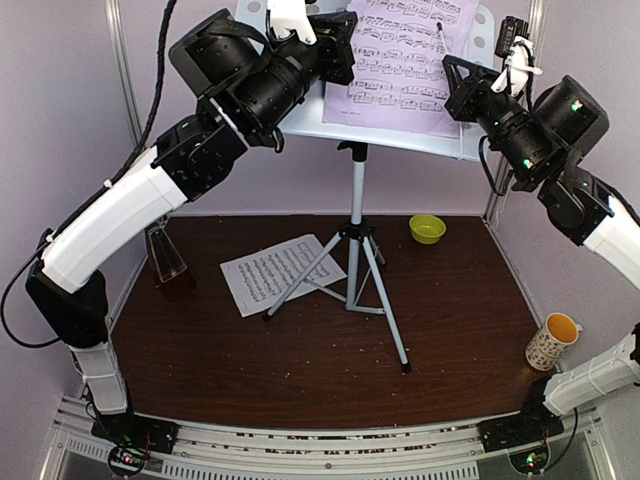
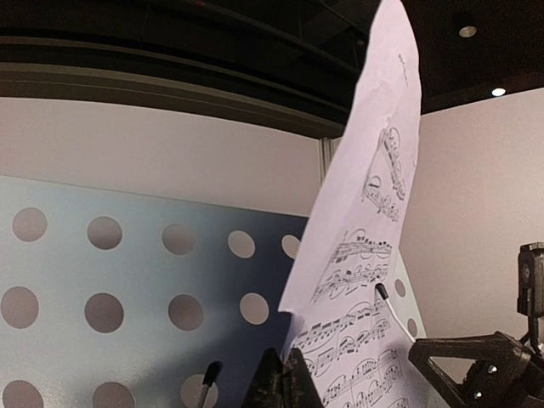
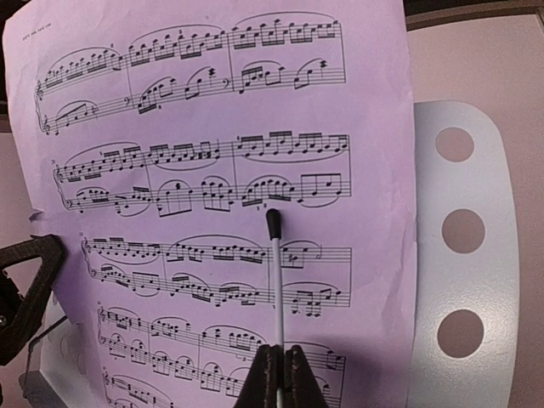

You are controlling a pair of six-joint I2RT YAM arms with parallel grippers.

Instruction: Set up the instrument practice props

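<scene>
The white perforated music stand (image 1: pixel 455 140) rises on its silver-black tripod (image 1: pixel 355 250) from the middle of the dark wooden table (image 1: pixel 300 370), its desk tilted back near the top of the overhead view. The lavender music sheet (image 1: pixel 400 70) leans upright against that desk, printed side facing the arms, covering the middle and leaving a strip of holed white panel (image 3: pixel 493 280) bare to its right.

A thin white retainer rod with a black tip (image 3: pixel 274 255) stands upright in front of the page. The right gripper (image 3: pixel 280 361) is clenched on the middle of this rod, which comes straight up out of its closed fingers.

The left gripper (image 1: pixel 340 45) sits at the sheet's left edge with its fingers pressed fully together. In the left wrist view the page (image 2: pixel 374 195) curls up and away from the closed fingertips (image 2: pixel 285 370). Whether paper is nipped between them I cannot tell.

Below, the white music sheet (image 1: pixel 262 275) lies flat on the table at the foot of the stand, with one tripod leg crossing over it. The dark-red pyramid metronome (image 1: pixel 168 262) stands at the table's left side, partly hidden behind the left arm. A small green bowl (image 1: pixel 427 229) sits toward the back, just right of the stand, and a patterned cup with a yellow lining (image 1: pixel 552 342) stands at the right edge, well apart from the stand.
</scene>
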